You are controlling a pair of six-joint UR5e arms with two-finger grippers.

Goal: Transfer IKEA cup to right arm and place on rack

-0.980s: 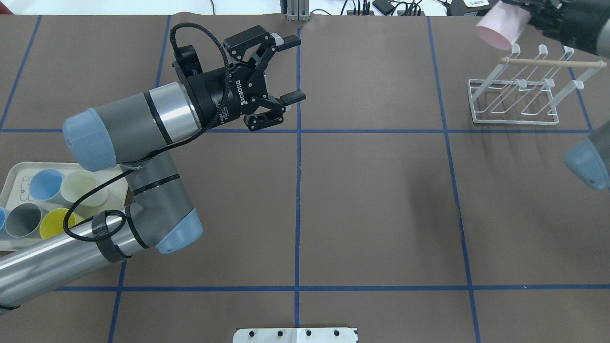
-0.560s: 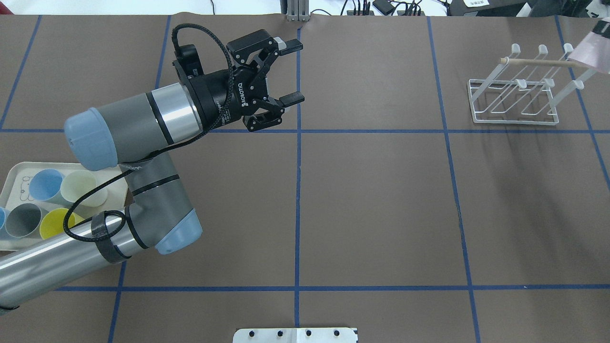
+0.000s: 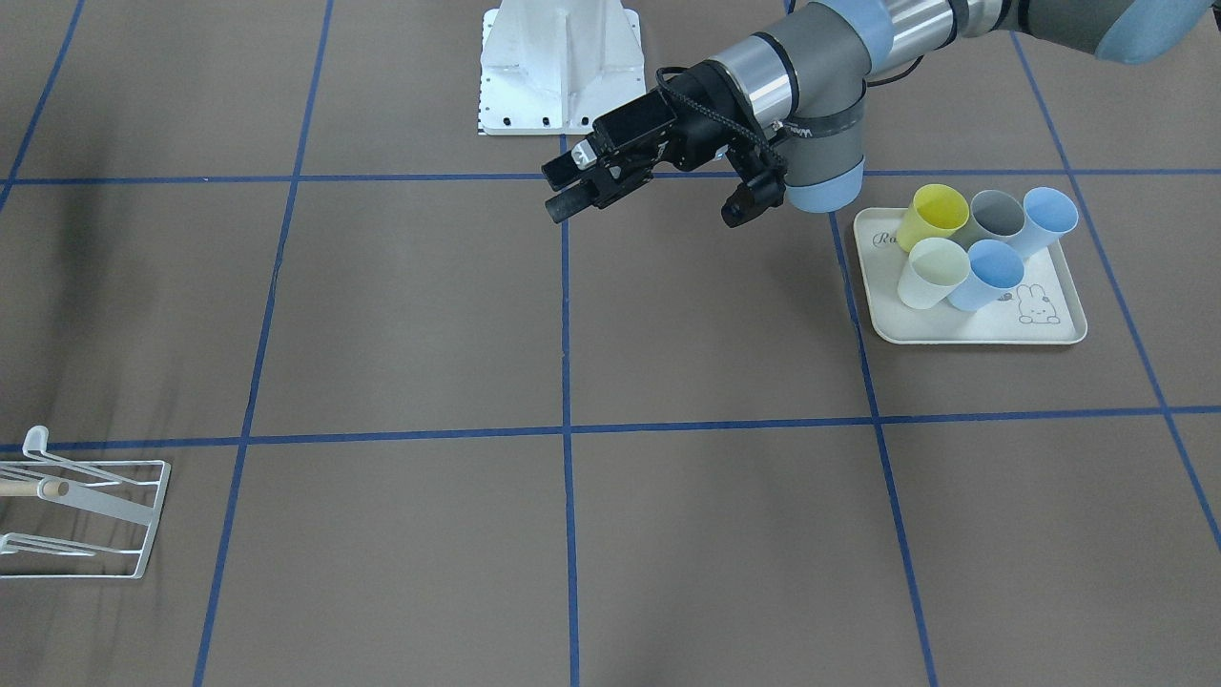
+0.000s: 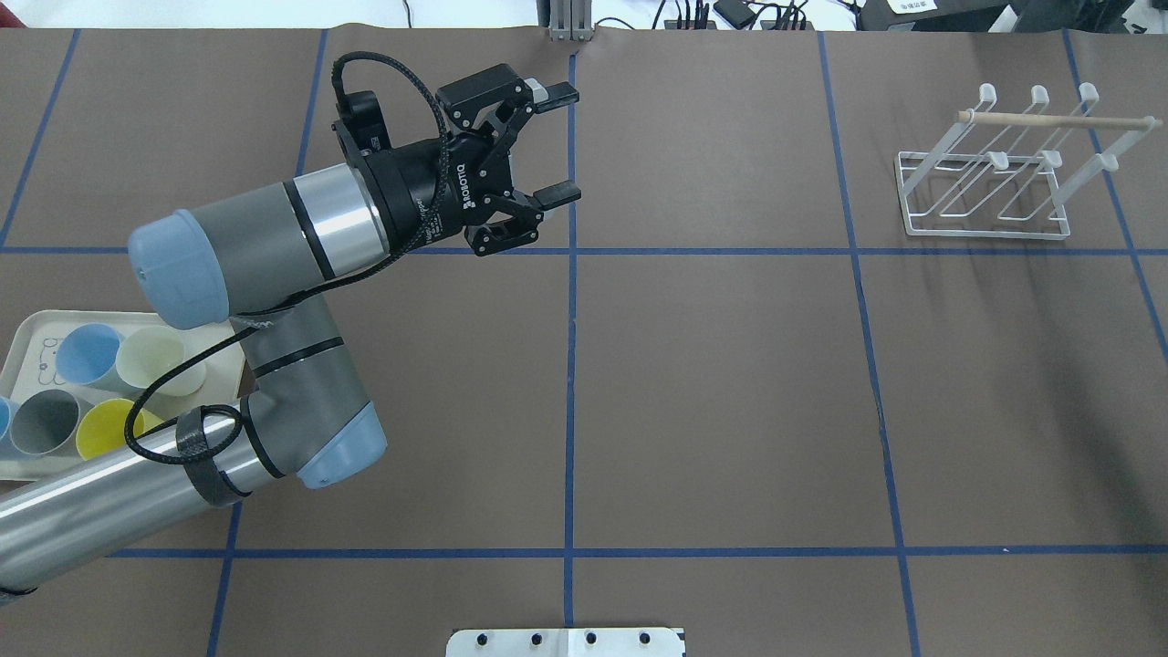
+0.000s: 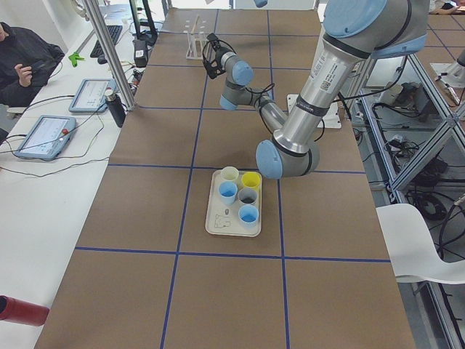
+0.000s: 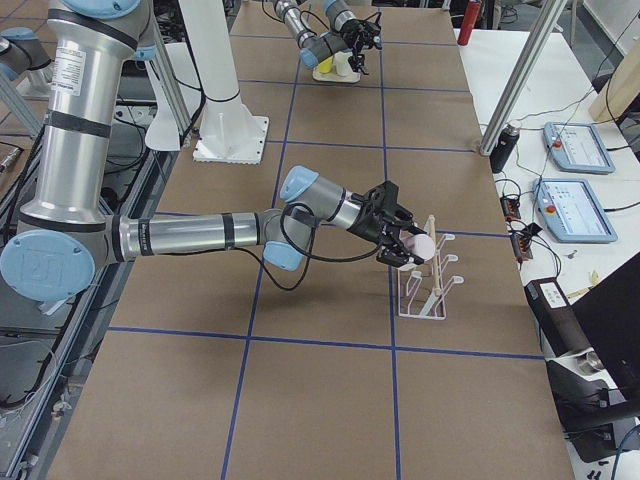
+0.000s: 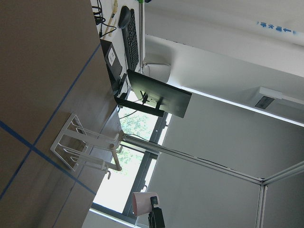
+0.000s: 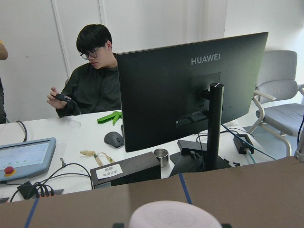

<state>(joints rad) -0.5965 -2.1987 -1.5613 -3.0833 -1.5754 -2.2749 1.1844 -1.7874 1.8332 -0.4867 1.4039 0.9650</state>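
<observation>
pale pink tapered plastic cup and the black two-finger right gripper have gone out of the overhead view's top-right corner since a second ago; left arm has barely shifted. cup is aloft, pinched in the right gripper's fingers, near the top of the small white wire rack; left wrist view shows it above and apart from the rack. too small to call its long axis or which end leads. rack sits near the far table edge on the robot's right, wood-coloured round peg level across the prong tops. left gripper hangs with fingers spread, gripping nothing, well apart from the rack, brown gridded table between them. cream rabbit-print tray with five plastic cups sits at the robot's left.
</observation>
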